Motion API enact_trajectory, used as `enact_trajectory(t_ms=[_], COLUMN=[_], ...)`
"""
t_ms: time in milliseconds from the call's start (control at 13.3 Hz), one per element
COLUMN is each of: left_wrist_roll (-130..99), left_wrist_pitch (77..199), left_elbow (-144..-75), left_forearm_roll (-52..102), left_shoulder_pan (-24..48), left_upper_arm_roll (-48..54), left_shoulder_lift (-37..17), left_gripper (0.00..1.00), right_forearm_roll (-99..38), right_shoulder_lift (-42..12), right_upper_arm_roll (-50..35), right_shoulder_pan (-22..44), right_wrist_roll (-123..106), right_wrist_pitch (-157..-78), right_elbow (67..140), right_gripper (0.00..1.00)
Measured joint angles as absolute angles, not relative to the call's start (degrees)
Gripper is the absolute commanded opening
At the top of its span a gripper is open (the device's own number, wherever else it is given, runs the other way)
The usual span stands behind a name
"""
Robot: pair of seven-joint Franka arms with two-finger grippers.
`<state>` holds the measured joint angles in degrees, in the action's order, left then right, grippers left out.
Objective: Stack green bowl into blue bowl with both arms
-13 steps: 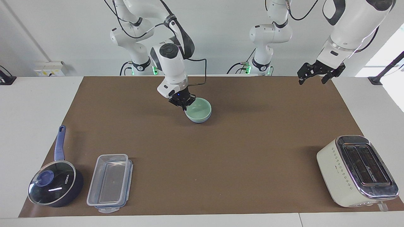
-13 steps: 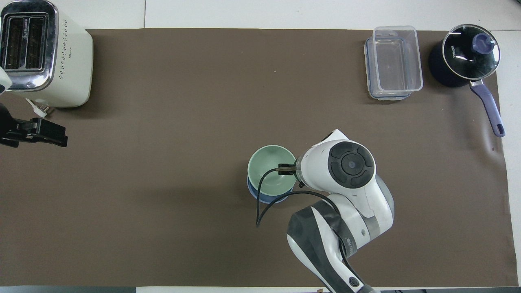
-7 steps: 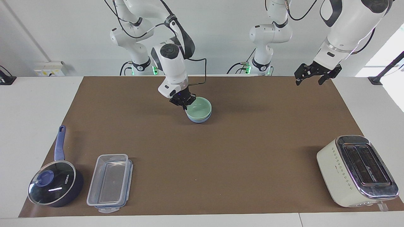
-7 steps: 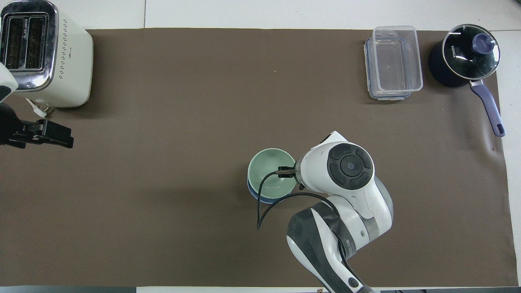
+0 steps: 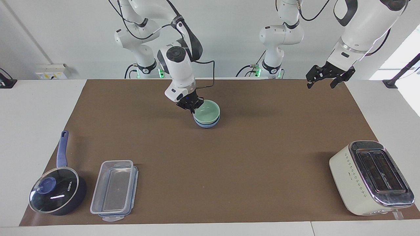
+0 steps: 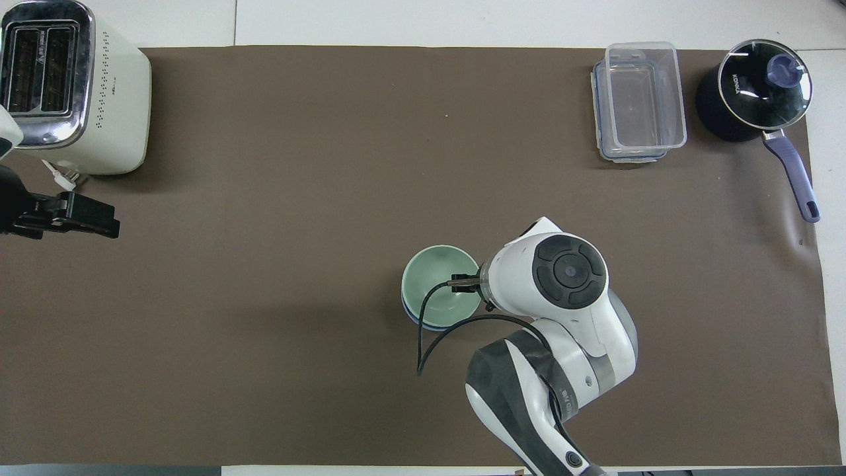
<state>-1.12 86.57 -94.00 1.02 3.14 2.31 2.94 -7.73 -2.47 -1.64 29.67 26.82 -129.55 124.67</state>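
While its fingers are gripping the rim of the green bowl (image 5: 206, 113), the right gripper (image 5: 189, 105) is holding that bowl nested in the blue bowl (image 5: 207, 124), which is sitting mid-mat near the robots. Spread open, the left gripper (image 5: 325, 76) is waiting raised over the mat's (image 5: 249, 157) edge at the left arm's end, over the toaster's (image 5: 370, 177) side.
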Motion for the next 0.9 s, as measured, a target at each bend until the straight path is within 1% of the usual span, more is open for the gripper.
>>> enact_trajectory(t_ms=[226, 301, 376, 451, 526, 602, 752, 902], left_wrist_roll=[-1.0, -1.0, -1.0, -1.0, -1.0, -1.0, -1.0, -1.0], left_wrist_pitch=[86.6, 86.7, 86.7, 86.7, 86.8, 86.8, 86.8, 86.9], left_elbow=[-94.0, -94.0, -94.0, -94.0, -94.0, -94.0, -94.0, -94.0], left_forearm_roll=[1.0, 1.0, 1.0, 1.0, 1.0, 1.0, 1.0, 1.0], left_shoulder_pan=[3.1, 3.1, 3.1, 3.1, 3.1, 3.1, 3.1, 3.1], left_upper_arm_roll=[2.3, 2.3, 2.3, 2.3, 2.3, 2.3, 2.3, 2.3], left_shoulder_lift=[2.9, 2.9, 2.9, 2.9, 2.9, 2.9, 2.9, 2.9], left_gripper=[1.00, 1.00, 1.00, 1.00, 1.00, 1.00, 1.00, 1.00], right_forearm_roll=[-7.7, -7.7, -7.7, -7.7, -7.7, -7.7, -7.8, -7.8], right_shoulder_lift=[-2.5, -2.5, -2.5, -2.5, -2.5, -2.5, -2.4, -1.2], right_upper_arm_roll=[-1.6, -1.6, -1.6, -1.6, -1.6, -1.5, -1.4, -1.0], right_shoulder_pan=[30.2, 30.3, 30.3, 30.3, 30.3, 30.3, 30.2, 29.8], right_wrist_roll=[26.5, 26.3, 26.1, 25.9, 25.3, 24.9, 24.6, 24.6], right_wrist_pitch=[-129.5, -129.5, -129.5, -129.6, -129.6, -129.6, -129.6, -129.5], right_elbow=[124.7, 124.7, 124.7, 124.7, 124.7, 124.7, 124.5, 123.8], right_gripper=[0.00, 0.15, 0.57, 0.73, 0.91, 1.00, 1.00, 1.00])
